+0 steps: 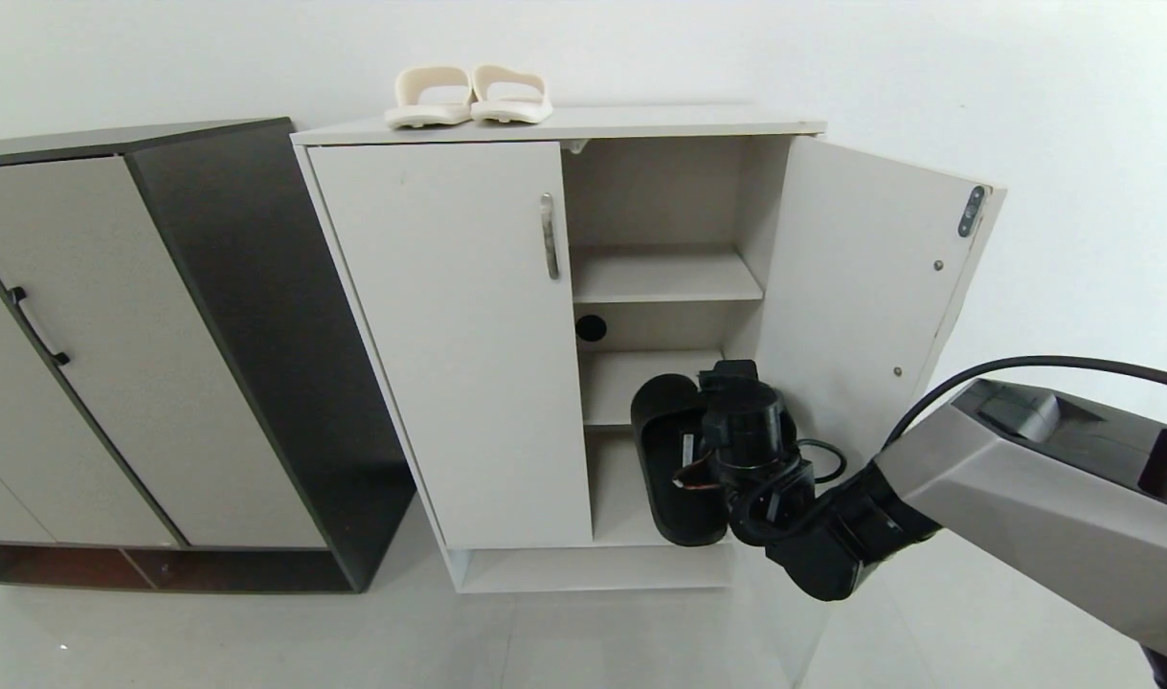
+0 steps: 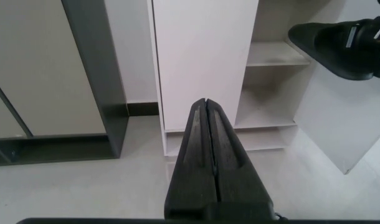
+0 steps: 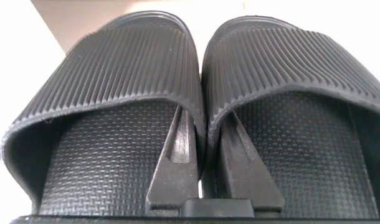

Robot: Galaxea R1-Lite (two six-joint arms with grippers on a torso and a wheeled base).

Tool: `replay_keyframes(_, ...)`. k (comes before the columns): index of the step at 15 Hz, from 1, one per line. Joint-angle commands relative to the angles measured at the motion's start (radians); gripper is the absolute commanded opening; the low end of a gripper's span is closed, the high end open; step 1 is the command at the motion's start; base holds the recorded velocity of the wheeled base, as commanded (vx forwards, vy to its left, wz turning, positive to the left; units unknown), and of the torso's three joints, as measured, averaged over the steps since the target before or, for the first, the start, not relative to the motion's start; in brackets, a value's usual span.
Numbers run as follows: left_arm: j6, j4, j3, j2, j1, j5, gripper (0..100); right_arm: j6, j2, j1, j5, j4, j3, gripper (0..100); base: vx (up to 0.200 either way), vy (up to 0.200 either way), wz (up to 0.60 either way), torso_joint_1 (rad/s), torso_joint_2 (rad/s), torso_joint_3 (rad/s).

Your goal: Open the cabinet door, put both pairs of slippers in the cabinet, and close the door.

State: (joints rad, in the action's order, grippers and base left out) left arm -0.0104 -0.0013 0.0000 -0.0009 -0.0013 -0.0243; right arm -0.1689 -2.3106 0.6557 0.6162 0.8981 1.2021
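At the white cabinet (image 1: 449, 335), right gripper (image 3: 205, 119) pinching ribbed black slippers (image 3: 115, 74).

Bare indoor room set up like a home entryway, with plain white wall (image 1: 1023, 96) and pale glossy floor (image 1: 258, 641). A white shoe cabinet (image 1: 449, 335), cream slippers (image 1: 468, 96) on top, stands beside a dark-framed cabinet (image 1: 248, 316)

The pale floor (image 1: 564, 641) carries two cabinets: a white cabinet (image 1: 449, 335) in the middle and a dark-framed cabinet (image 1: 210, 335) just beside it at its 9 o'clock. On the white cabinet's top board (image 1: 660, 122), a pair of cream slippers (image 1: 470, 96) lies side by side toward the 9 o'clock end. Inside the open half, an upper shelf (image 1: 664, 277), a middle shelf (image 1: 621, 378) and a bottom board (image 1: 617, 498) are stacked.
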Motion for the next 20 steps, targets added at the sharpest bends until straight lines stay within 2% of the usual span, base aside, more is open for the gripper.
replay_keyframes(1,0.0,0.0,0.0,0.002,0.001,0.0,0,0.002,-0.015,-0.011,0.0,0.01,0.001,0,0.0,0.0,0.0,0.0,0.0,0.0)
replay_keyframes(6,0.001,0.0,0.0,0.002,0.0,0.0,0,0.057,-0.059,-0.033,0.0,0.094,-0.001,0,0.0,0.0,0.0,0.0,0.0,0.0)
replay_keyframes(13,0.0,0.0,0.0,0.002,0.0,0.0,0,0.055,-0.049,-0.022,-0.004,0.094,-0.009,0,0.0,0.0,0.0,0.0,0.0,0.0)
replay_keyframes(17,0.0,0.0,0.0,0.002,0.001,0.0,0,0.048,-0.032,0.077,-0.009,0.091,-0.003,0,0.0,0.0,0.0,0.0,0.0,0.0)
replay_keyframes(20,0.0,0.0,0.0,0.002,0.0,0.0,0,0.049,-0.078,0.113,-0.023,0.055,0.073,0,0.0,0.0,0.0,0.0,0.0,0.0)
